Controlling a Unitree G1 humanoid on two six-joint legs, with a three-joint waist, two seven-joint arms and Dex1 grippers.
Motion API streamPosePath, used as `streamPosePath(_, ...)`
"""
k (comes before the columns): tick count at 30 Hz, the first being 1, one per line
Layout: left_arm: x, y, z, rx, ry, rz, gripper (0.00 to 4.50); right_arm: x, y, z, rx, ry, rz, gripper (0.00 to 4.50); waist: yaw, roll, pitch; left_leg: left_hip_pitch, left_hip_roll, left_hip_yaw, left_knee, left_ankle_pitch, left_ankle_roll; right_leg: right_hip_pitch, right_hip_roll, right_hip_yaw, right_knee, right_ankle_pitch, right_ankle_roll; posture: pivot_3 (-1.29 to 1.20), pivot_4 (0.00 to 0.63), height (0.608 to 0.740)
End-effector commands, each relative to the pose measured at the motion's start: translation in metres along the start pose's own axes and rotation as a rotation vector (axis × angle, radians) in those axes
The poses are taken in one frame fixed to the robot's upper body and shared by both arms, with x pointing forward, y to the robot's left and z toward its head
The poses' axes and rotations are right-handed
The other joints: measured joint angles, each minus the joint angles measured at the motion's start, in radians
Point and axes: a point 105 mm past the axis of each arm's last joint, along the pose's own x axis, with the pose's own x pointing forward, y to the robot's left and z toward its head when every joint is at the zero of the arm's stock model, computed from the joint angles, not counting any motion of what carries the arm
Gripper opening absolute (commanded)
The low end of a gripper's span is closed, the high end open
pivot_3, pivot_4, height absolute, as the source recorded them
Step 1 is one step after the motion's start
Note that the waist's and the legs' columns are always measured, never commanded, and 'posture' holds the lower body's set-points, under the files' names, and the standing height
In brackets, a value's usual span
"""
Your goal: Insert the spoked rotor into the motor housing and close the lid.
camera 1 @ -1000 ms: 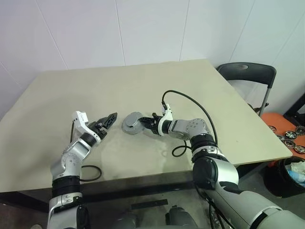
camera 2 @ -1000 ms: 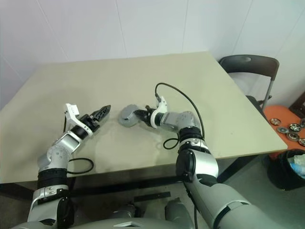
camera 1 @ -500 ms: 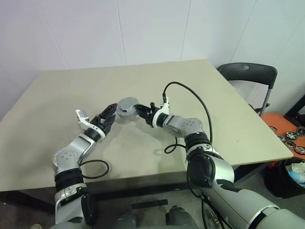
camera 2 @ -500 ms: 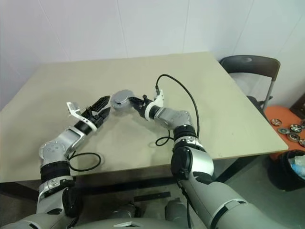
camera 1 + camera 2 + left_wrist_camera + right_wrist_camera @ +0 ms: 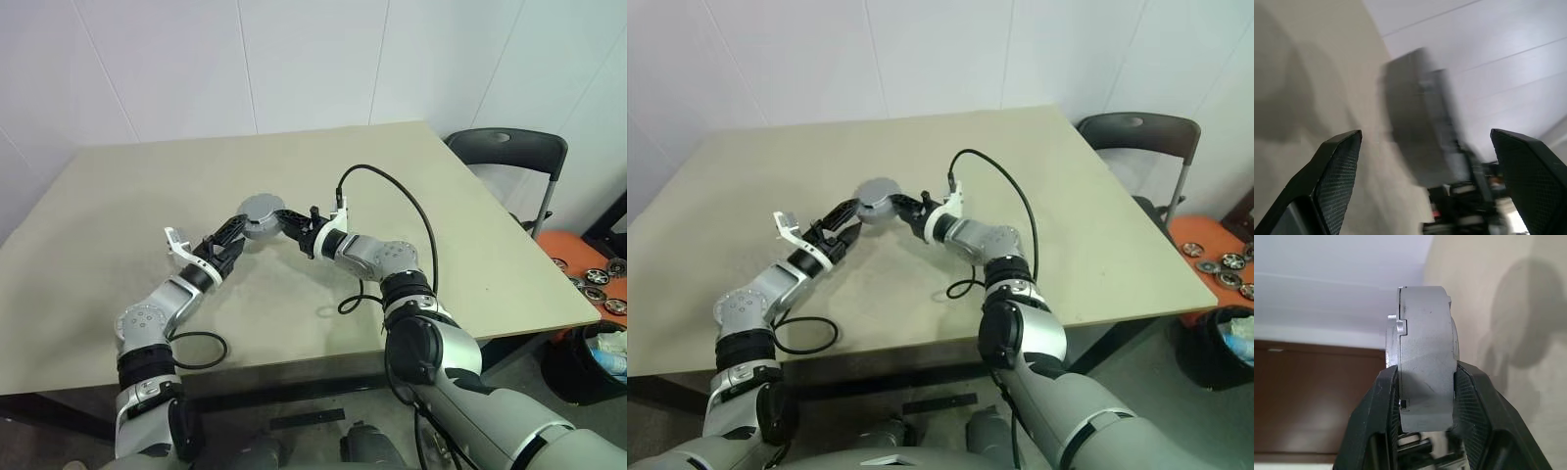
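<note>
A thick grey round disc (image 5: 260,212) hangs above the table (image 5: 118,196), near its middle. My right gripper (image 5: 285,221) is shut on its rim. Edge-on in the right wrist view, the disc (image 5: 1425,333) shows two stacked layers clamped between the black fingers (image 5: 1376,406); it looks like the lid sitting on the motor housing, with the coils hidden. The spoked rotor is hidden. My left gripper (image 5: 237,235) stands open just left of and below the disc, fingertips close to its edge. In the left wrist view the disc (image 5: 1420,127) lies blurred between the spread fingers (image 5: 1337,166).
A black cable (image 5: 392,201) arcs over the right wrist, and another loops on the table by the left arm (image 5: 196,348). A dark chair (image 5: 509,147) stands off the table's right corner. An orange tray with small wheels (image 5: 593,279) sits on the floor beyond.
My right gripper lifted the grey disc off the table, up and leftward. My left gripper rolled and moved right, closing in on the disc's edge with its jaws still open.
</note>
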Motion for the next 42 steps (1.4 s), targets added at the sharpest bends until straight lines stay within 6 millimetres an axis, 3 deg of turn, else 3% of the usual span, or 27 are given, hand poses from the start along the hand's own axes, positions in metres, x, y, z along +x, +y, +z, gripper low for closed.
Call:
streamPosePath(1, -0.001, -0.004, 0.005, 0.035, -0.021, -0.017, 4.48, 0.003, 0.034, 0.007, -0.025, -0.025, 0.138, 1.33, 0.001, 0.0, 0.0, 0.0, 0.0, 0.0, 0.0, 0.0, 0.0, 0.0, 0.0, 0.0, 0.0, 0.0, 0.0, 0.0, 0.0, 0.74)
streamPosePath(20, 0.02, -0.041, 0.001, -0.039, -0.025, -0.212, 4.48, 0.002, 0.029, 0.0, -0.029, 0.007, 0.12, 1.33, 0.001, 0.0, 0.0, -0.001, 0.0, 0.0, 0.0, 0.0, 0.0, 0.0, 0.0, 0.0, 0.0, 0.0, 0.0, 0.0, 0.0, 0.74)
streamPosePath(28, 0.018, -0.037, 0.003, -0.03, -0.052, -0.194, 4.48, 0.003, 0.029, -0.001, -0.032, 0.01, 0.119, 1.33, 0.0, 0.0, 0.0, -0.001, 0.0, 0.0, 0.0, 0.0, 0.0, 0.0, 0.0, 0.0, 0.0, 0.0, 0.0, 0.0, 0.0, 0.74)
streamPosePath(31, 0.017, -0.038, 0.005, -0.025, -0.066, -0.196, 3.9, 0.003, 0.029, -0.001, -0.034, 0.012, 0.118, 1.33, 0.001, 0.0, 0.0, -0.001, 0.0, 0.0, 0.0, 0.0, 0.0, 0.0, 0.0, 0.0, 0.0, 0.0, 0.0, 0.0, 0.0, 0.74)
streamPosePath(36, 0.02, -0.044, 0.0, -0.013, -0.038, -0.213, 2.31, 0.004, 0.031, -0.004, -0.041, 0.027, 0.126, 1.33, 0.001, 0.0, 0.0, -0.001, 0.0, 0.0, 0.001, 0.0, 0.0, 0.0, 0.0, 0.0, 0.0, 0.0, 0.0, 0.0, 0.0, 0.74)
streamPosePath(42, 0.021, -0.042, -0.006, -0.034, -0.005, -0.203, 2.25, 0.006, 0.032, -0.012, -0.062, 0.065, 0.13, 1.33, 0.001, 0.0, 0.0, -0.001, 0.0, 0.0, 0.001, 0.0, 0.0, 0.0, 0.0, 0.0, 0.0, 0.0, 0.0, 0.0, 0.0, 0.74)
